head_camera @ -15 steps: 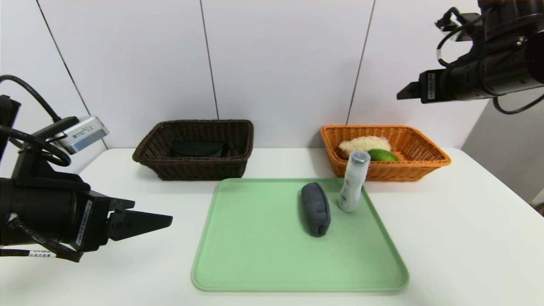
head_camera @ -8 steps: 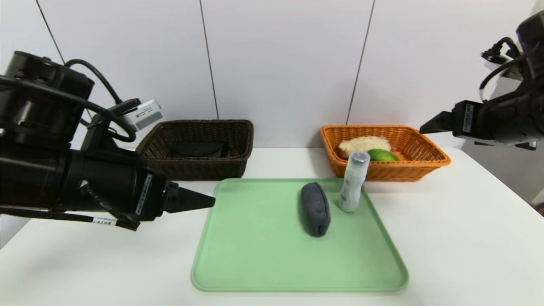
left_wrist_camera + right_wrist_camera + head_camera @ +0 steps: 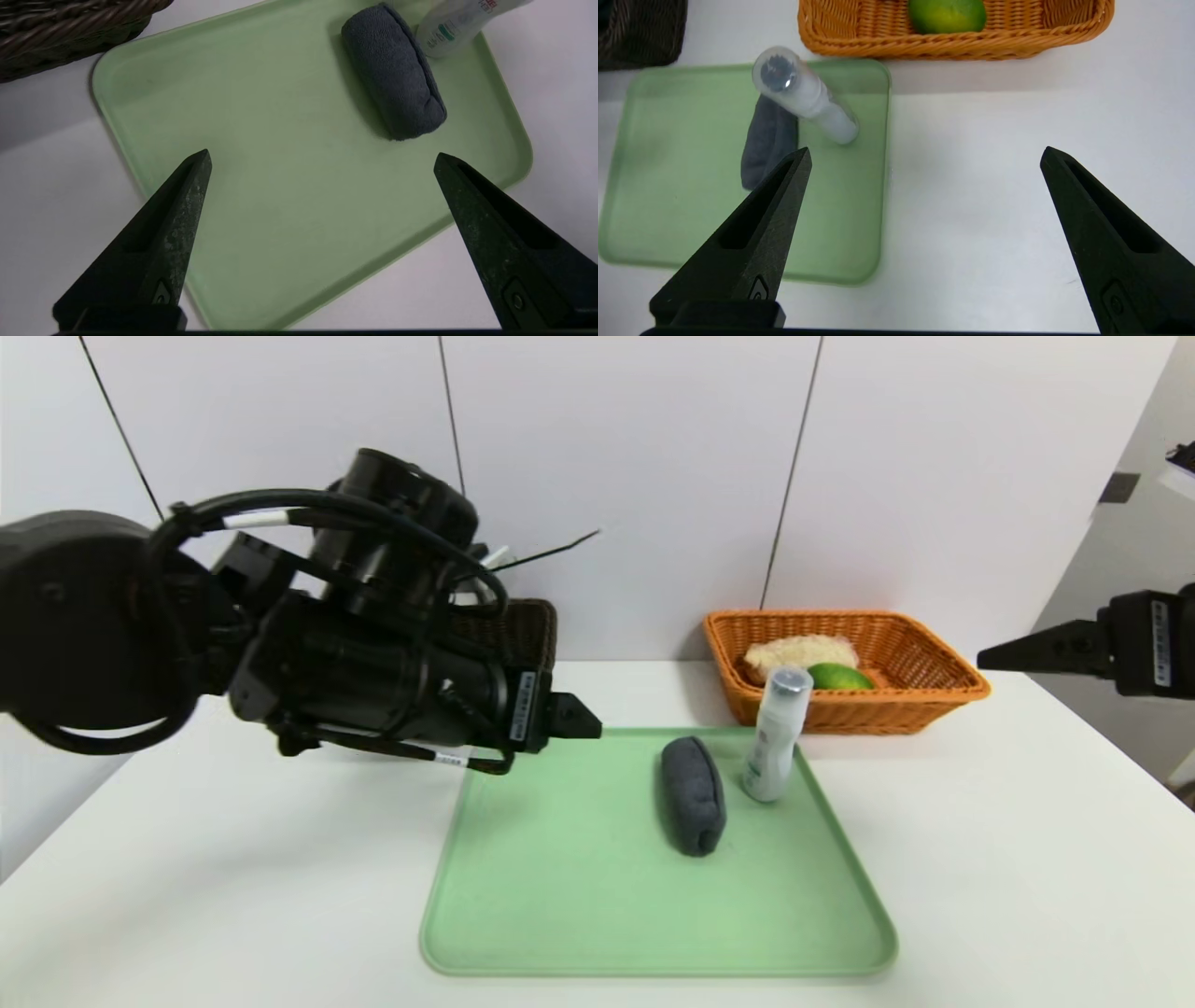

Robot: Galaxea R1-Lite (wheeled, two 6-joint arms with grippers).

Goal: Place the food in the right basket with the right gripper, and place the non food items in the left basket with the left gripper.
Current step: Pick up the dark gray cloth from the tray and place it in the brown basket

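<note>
Two end effectors in view, both spread wide and empty. Left end effector (image 3: 322,156) hangs over the left part of the green tray (image 3: 560,915), angled down toward it, nothing between its fingers; from its wrist view the rolled grey cloth (image 3: 395,72) lies ahead, well apart from the tips. Right end effector (image 3: 924,156) sits off to the right above bare desk (image 3: 1027,859), clear of the tray. Cloth (image 3: 693,793) lies lengthwise on the tray; white bottle (image 3: 777,735) stands just beside it at the tray's far-right corner, upright. Orange basket (image 3: 943,695) holds a lime (image 3: 838,678) and a pale bread-like lump (image 3: 794,653). Dark basket (image 3: 523,625) is mostly hidden behind the left arm. Judgement: food looks sorted; step in hand is the left arm's reach for a non-food item, likely the cloth. Next move calls for advancing over the cloth, straddling its narrow width, then lowering without knocking the bottle.
</note>
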